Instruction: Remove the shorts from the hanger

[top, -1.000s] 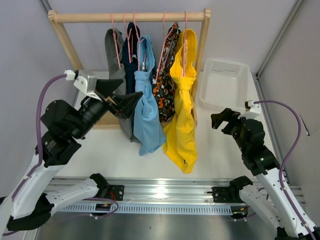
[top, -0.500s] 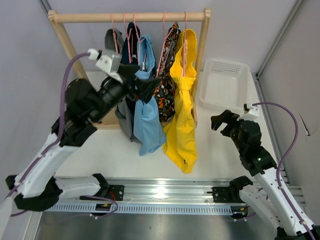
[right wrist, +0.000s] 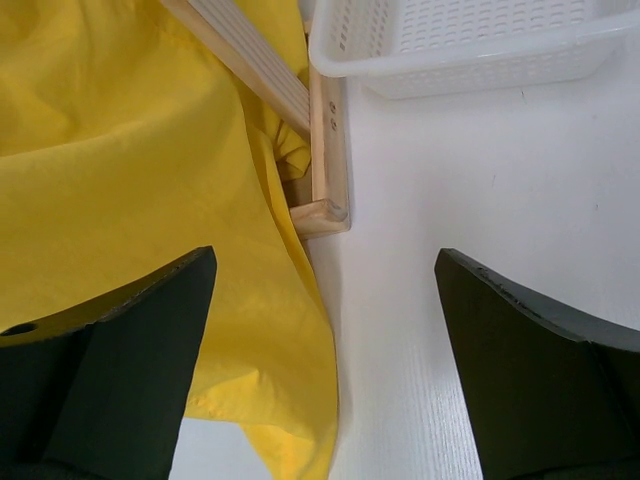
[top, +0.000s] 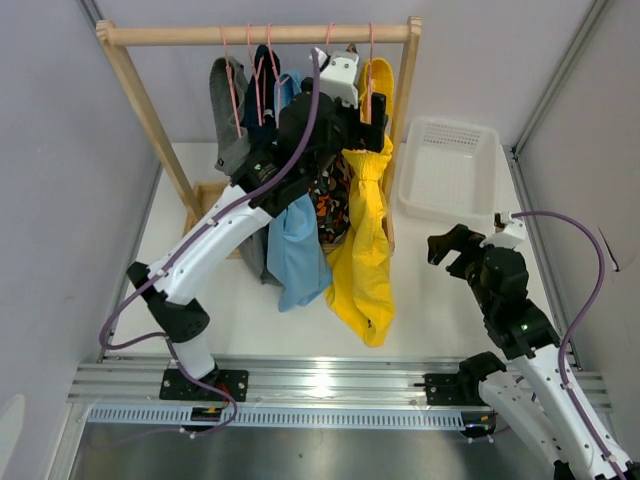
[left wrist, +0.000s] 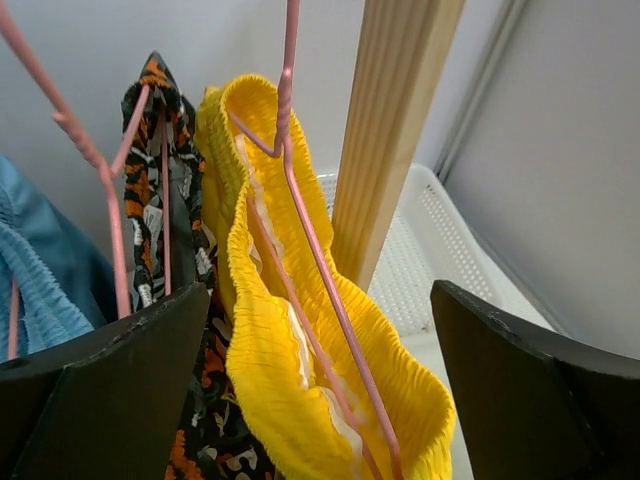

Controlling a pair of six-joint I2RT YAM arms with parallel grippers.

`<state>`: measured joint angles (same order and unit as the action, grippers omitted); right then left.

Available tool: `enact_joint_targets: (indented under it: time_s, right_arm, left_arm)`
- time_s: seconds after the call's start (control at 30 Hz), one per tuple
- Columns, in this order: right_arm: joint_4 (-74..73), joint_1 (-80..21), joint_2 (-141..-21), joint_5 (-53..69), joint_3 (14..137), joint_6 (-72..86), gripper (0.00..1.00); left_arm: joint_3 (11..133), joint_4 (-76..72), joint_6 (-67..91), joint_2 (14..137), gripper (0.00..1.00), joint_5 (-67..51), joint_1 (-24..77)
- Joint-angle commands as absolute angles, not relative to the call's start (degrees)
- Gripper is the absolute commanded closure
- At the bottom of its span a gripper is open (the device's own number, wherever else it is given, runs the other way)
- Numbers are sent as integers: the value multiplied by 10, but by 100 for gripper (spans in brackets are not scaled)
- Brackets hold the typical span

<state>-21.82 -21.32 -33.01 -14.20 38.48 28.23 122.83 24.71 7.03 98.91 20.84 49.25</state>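
Yellow shorts hang from a pink hanger at the right end of the wooden rail. In the left wrist view the yellow elastic waistband and the pink hanger wire lie between my open jaws. My left gripper is raised high, open, at the top of the yellow shorts. My right gripper is open and empty, low, right of the shorts' hem; the right wrist view shows the yellow cloth to its left.
Blue shorts, patterned orange-black shorts, dark and grey garments hang further left on pink hangers. A white plastic basket stands at the back right. The rack's right post and foot are close by.
My left arm has swung forward and to the right, from beside the blue shorts to the top of the yellow shorts. The right gripper has barely moved.
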Motion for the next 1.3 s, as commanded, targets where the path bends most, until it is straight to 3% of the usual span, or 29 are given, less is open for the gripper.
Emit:
enact_joint_targets:
  time_s: [0.0, 0.2, 0.3, 0.33, 0.4, 0.47, 0.5, 1.0, 1.27]
  right_arm:
    - [-214, -217, -323, -144, 405, 274, 2]
    - [-214, -217, -328, -139, 399, 272, 2]
    - [-213, -216, -328, -137, 396, 272, 2]
    - [-212, -216, -328, -138, 396, 272, 2]
    - [-212, -216, -328, -138, 396, 272, 2]
    - [-214, -217, -328, -139, 396, 271, 2]
    - [-214, -216, -327, -139, 395, 272, 2]
    - [-196, -217, -330, -143, 402, 269, 2]
    - [-187, -217, -337, -135, 427, 259, 2]
  left_arm:
    - [1268, 242, 86, 1006, 1, 259, 497]
    - [1279, 232, 91, 1055, 2, 273, 497]
    - [1297, 231, 91, 1084, 25, 276, 497]
    - [1320, 237, 91, 1091, 45, 277, 497]
    - [1348, 245, 91, 1117, 52, 279, 497]
    - [1381, 256, 89, 1129, 93, 284, 497]
    - [1386, 259, 90, 1135, 100, 287, 497]
    - [1397, 277, -39, 990, 100, 316, 497]
    - [1399, 330, -25, 929, 100, 280, 497]
